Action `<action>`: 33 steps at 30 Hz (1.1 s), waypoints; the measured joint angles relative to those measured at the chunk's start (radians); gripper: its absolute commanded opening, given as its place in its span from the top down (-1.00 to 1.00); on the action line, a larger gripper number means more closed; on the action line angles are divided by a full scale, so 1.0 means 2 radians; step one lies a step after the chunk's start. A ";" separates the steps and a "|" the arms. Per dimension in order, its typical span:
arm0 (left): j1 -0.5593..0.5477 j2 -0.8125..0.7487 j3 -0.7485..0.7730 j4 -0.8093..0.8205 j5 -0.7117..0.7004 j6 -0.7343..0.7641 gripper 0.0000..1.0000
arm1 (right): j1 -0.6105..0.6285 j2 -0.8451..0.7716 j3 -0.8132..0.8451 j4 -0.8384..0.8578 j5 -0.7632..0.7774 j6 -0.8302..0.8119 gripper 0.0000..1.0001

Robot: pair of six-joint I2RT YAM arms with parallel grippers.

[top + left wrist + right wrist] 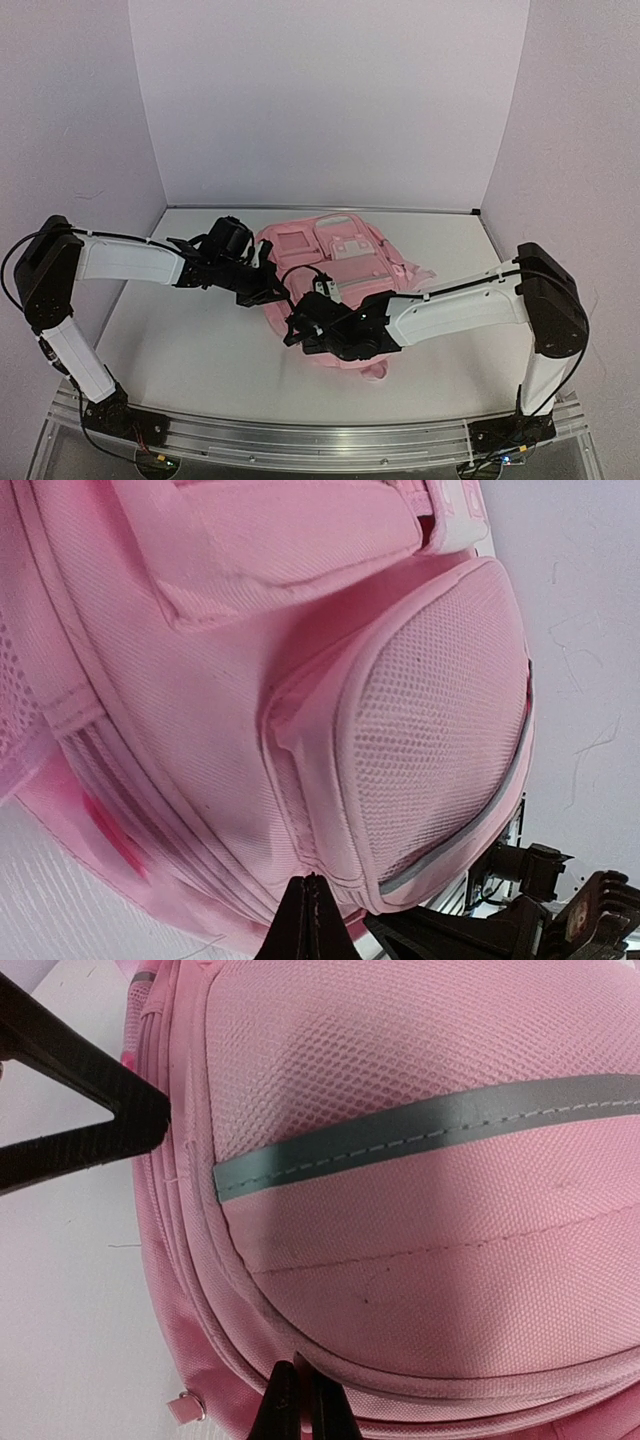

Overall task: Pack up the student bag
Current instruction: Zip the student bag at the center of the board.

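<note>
On the table [180, 340], about midway between left and right, the bag [345, 262] is laid flat, with its pockets facing up. The left gripper [268, 288] is brought in from the left and is set against the bag's left edge. Its jaws are seen pressed together in the left wrist view, the tips meeting at the seam below a mesh pocket [440, 720]. The right gripper [300, 325] is reached in from the right to the bag's near left corner, just beside the left gripper. Its jaws are likewise clamped, the tips resting on the seam under a grey strip [420, 1130]. Whether fabric is pinched in either gripper cannot be told. A small zip pull [185, 1407] is seen hanging just left of the right gripper's tips.
</note>
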 measured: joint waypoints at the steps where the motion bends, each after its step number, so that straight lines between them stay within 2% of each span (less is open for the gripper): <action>1: 0.002 0.001 0.000 0.002 0.001 0.000 0.84 | 0.000 -0.007 -0.007 0.001 -0.003 0.001 1.00; 5: 0.005 0.006 0.000 0.022 0.016 0.001 0.38 | -0.001 -0.031 -0.029 -0.001 -0.015 0.002 1.00; 8: 0.005 0.007 0.000 0.043 0.033 -0.002 0.18 | -0.003 -0.035 -0.036 -0.001 -0.020 0.002 1.00; 11: 0.004 0.007 0.000 0.062 0.046 -0.002 0.10 | -0.004 -0.035 -0.036 0.000 -0.024 0.002 1.00; 16: 0.000 0.022 0.001 0.077 0.054 -0.006 0.09 | -0.004 -0.035 -0.036 0.001 -0.027 0.001 1.00; 22: -0.002 0.047 0.002 0.073 0.051 -0.018 0.31 | -0.004 -0.035 -0.036 0.001 -0.029 0.000 1.00; 30: -0.004 0.057 0.014 0.079 0.055 -0.029 0.98 | -0.004 -0.036 -0.035 0.001 -0.041 -0.001 1.00; 33: -0.004 0.057 0.018 0.070 0.053 -0.032 1.00 | -0.005 -0.050 -0.042 0.002 -0.054 0.000 1.00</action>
